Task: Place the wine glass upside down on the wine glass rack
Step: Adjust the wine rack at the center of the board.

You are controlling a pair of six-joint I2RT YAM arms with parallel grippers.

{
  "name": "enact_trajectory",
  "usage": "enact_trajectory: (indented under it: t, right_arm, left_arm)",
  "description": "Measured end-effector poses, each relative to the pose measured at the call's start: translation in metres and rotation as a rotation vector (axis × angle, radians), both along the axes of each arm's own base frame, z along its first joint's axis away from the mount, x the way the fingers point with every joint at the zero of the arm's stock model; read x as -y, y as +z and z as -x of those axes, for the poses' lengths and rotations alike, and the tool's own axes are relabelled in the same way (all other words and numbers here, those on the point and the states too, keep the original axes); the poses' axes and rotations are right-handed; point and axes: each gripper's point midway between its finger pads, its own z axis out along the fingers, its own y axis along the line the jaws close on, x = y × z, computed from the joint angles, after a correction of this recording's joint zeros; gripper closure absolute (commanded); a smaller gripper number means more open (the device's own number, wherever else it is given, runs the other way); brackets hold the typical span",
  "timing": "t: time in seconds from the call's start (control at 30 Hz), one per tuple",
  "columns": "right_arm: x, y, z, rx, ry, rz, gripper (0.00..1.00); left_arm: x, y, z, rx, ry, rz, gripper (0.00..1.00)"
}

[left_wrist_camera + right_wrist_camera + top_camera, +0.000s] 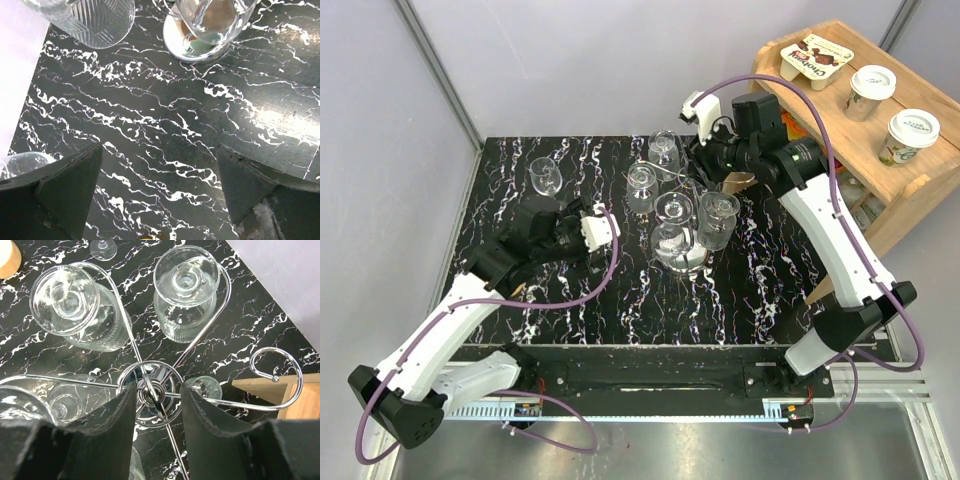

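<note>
The wine glass rack (688,256) stands mid-table on its shiny disc base, with several wine glasses hanging upside down from its curled arms, among them one at the back (186,285) and one at the left (70,305). One curled arm (276,371) carries nothing. My right gripper (157,390) hovers over the rack's centre, open, its fingers either side of the top ring without holding it. Another wine glass (546,178) stands upright on the table at the back left. My left gripper (603,228) is open over bare marble (160,155), left of the rack.
A wooden shelf (880,150) with paper cups and a snack pack stands off the table's right back corner. The rack's base (175,42) and a ribbed glass bowl (95,20) lie just ahead of the left gripper. Grey walls close the back and left.
</note>
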Motion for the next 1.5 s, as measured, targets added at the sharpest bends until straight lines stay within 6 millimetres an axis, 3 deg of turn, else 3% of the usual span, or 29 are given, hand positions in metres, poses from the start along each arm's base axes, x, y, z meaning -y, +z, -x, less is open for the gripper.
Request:
enact_trajectory:
  t: [0.07,0.23,0.4,0.7,1.23,1.5]
  right_arm:
    - [-0.002,-0.001,-0.004,-0.002,0.0,0.001,0.58]
    - [-0.005,-0.004,-0.008,-0.014,-0.003,-0.001,0.85]
    - [-0.008,-0.004,-0.006,-0.029,-0.001,-0.019,1.0]
    - [-0.009,-0.003,-0.009,-0.003,-0.067,-0.086,1.0]
    - [-0.02,0.0,-0.015,0.044,-0.25,-0.212,1.0]
    - [-0.02,0.001,-0.018,0.046,-0.329,-0.245,1.0]
  left_arm:
    - [-0.004,0.001,-0.001,0.006,0.014,-0.014,0.01]
    - [-0.012,0.0,-0.007,0.02,0.051,-0.044,0.01]
    - [-0.023,0.005,-0.015,0.044,0.112,-0.066,0.01]
    - [-0.047,0.021,-0.036,0.099,0.255,-0.077,0.01]
    - [-0.065,0.041,-0.081,0.135,0.463,-0.059,0.01]
    - [-0.089,0.074,-0.101,0.195,0.606,-0.013,0.01]
